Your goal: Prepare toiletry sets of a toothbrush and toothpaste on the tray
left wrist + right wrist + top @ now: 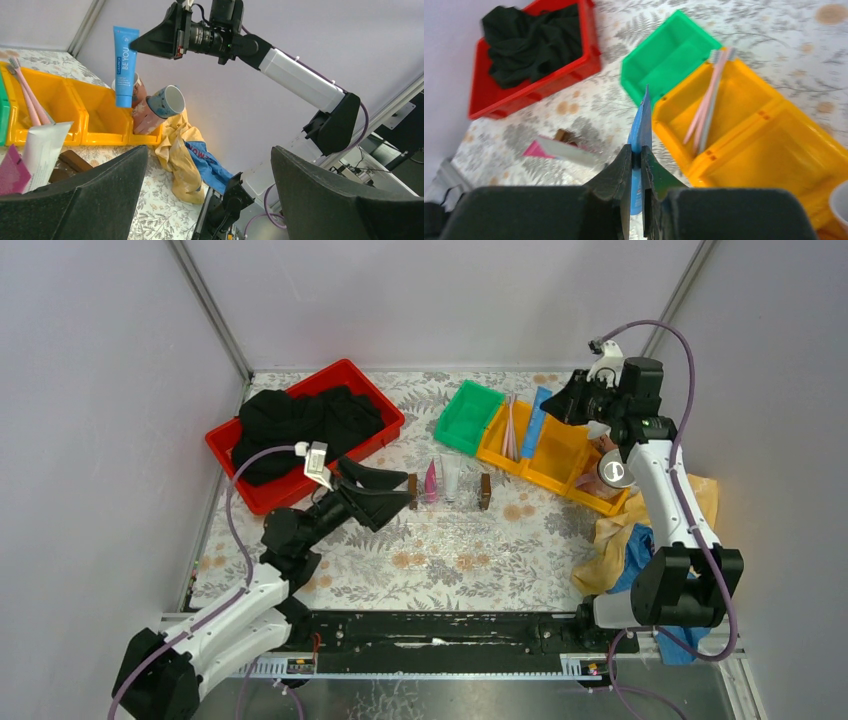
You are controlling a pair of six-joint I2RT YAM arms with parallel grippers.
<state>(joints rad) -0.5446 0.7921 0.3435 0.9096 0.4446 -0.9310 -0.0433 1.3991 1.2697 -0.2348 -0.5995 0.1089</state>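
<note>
At the far right, above the yellow bins point(565, 448), the right claw point(641, 159) pinches the blue toothpaste point(125, 65) near one end, so it hangs free. It looks light, soft and slick; its flat body suits a grip best. The left claw point(400, 492) stands spread beside the pink tube point(431, 480) and white tube point(450, 480) on the clear tray. Toothbrushes point(706, 110) lie in one bin, and the mugs point(167, 102) and brown tray handles may obstruct.

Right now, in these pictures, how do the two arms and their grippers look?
Both arms have white tubular links between black joints. The left arm and the right arm each carry a looping purple cable. The left gripper and the right gripper have black wedge-shaped fingers that taper to tips. No markings are legible.
</note>
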